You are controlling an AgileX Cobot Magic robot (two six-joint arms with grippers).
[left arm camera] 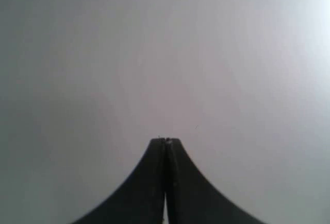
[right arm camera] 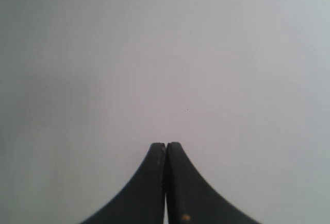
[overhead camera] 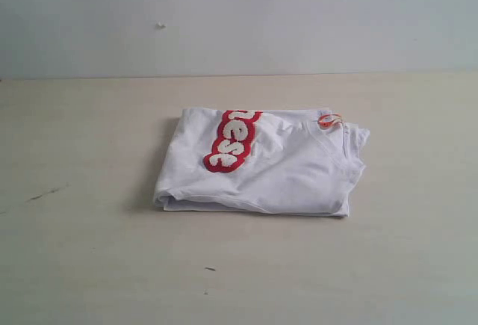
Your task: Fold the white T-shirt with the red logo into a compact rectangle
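Item: red logo point(overhead camera: 231, 140), at ten o'clock on the folded white T-shirt point(overhead camera: 291, 175). White letters "ese" legible, rest hidden. Orange tag point(overhead camera: 328, 121), one o'clock: unreadable.

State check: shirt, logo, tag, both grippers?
white T-shirt: folded into a rough rectangle, wrinkled, lying on the table.
red logo: on top, only partly showing, the rest hidden by a fold.
orange tag: exposed at the collar.
left gripper: shut, holding nothing.
right gripper: shut, holding nothing.

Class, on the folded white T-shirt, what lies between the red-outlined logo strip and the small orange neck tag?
Only wrinkled, folded-over fabric of the white T-shirt lies between the red logo and the orange tag; the exterior view shows it.
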